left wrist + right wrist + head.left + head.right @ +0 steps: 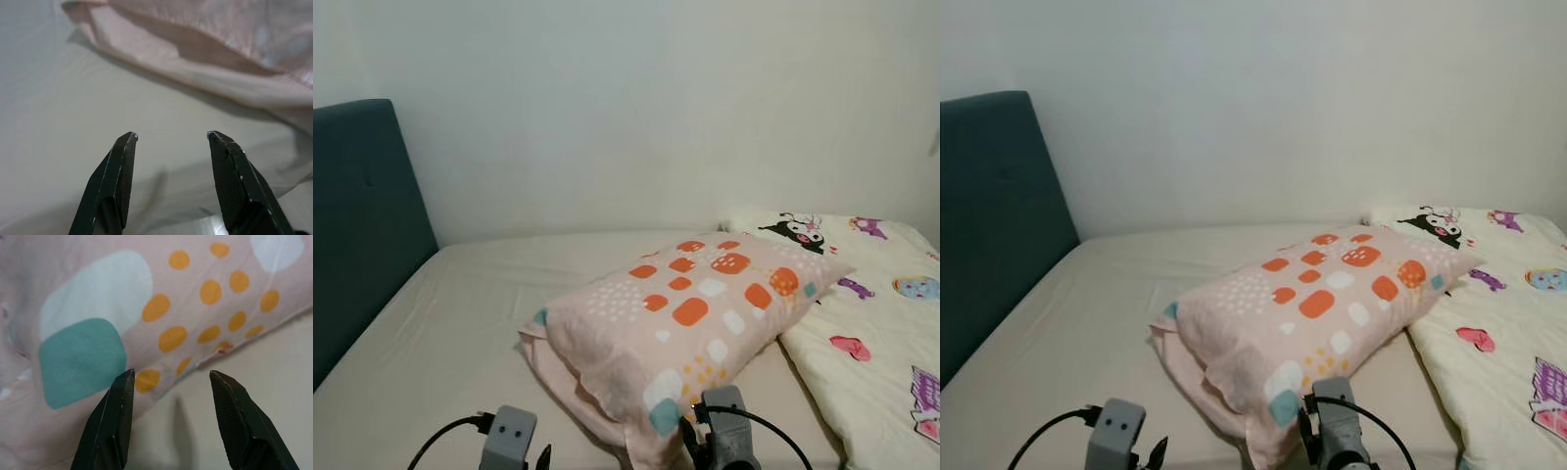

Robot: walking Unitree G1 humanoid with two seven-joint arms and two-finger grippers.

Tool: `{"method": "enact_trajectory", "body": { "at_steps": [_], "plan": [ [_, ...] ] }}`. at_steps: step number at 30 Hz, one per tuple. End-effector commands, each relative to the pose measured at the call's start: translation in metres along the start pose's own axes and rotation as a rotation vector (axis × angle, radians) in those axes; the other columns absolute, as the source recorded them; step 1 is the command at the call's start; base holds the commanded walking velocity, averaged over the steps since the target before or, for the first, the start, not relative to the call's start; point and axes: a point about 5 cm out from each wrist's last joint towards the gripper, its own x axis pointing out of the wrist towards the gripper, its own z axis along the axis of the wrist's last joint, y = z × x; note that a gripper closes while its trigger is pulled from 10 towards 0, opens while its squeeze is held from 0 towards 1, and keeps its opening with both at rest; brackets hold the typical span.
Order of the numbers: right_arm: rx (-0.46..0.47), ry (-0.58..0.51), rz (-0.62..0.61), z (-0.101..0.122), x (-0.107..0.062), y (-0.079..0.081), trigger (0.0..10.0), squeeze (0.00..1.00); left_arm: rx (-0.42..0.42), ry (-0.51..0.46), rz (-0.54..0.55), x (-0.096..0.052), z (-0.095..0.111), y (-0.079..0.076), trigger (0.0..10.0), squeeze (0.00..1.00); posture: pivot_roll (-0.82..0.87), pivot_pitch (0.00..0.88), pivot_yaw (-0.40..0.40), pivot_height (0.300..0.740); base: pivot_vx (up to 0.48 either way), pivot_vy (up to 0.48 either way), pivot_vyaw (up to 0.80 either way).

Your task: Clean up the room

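A pink pillow [685, 313] with orange, white and teal patches lies slantwise in the middle of the bed. My right gripper [168, 374] is open just in front of the pillow's near corner, with its teal patch [80, 360] close ahead of the fingers. My left gripper [171, 137] is open too, low over the beige sheet [73, 122] to the left of the pillow's near edge [195, 73]. Nothing sits between either pair of fingers. Both wrists [507, 436] [724, 431] show at the bottom of the head views.
A cream blanket [881, 323] with cartoon prints covers the right side of the bed. A dark teal headboard [357, 225] stands at the left. A white wall [656, 108] runs behind. Bare beige sheet [440, 333] stretches left of the pillow.
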Motion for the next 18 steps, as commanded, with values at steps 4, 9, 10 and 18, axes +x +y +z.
{"method": "enact_trajectory", "body": {
  "at_steps": [4,9,10,18],
  "plan": [
    [0.022,-0.052,0.086,0.007,-0.003,0.017,10.0,1.00,0.008,-0.070,0.013,-0.003,0.013,0.019,10.0,0.00,-0.05,0.072,-0.011,0.576,0.000,0.000,0.00],
    [0.075,-0.087,0.120,0.007,-0.008,0.027,10.0,1.00,0.012,-0.080,0.011,-0.008,0.014,0.023,10.0,0.00,-0.05,0.077,-0.014,0.576,0.000,0.000,0.00],
    [0.086,-0.090,0.129,0.007,-0.008,0.030,10.0,1.00,0.012,-0.079,0.009,-0.010,0.014,0.023,10.0,0.00,-0.04,0.077,-0.014,0.576,0.000,0.000,0.00],
    [0.120,-0.071,0.169,0.007,0.008,0.038,10.0,1.00,0.013,-0.082,-0.021,-0.009,0.015,0.021,10.0,0.00,-0.04,0.085,-0.006,0.576,0.000,0.000,0.00]
  ]
}}
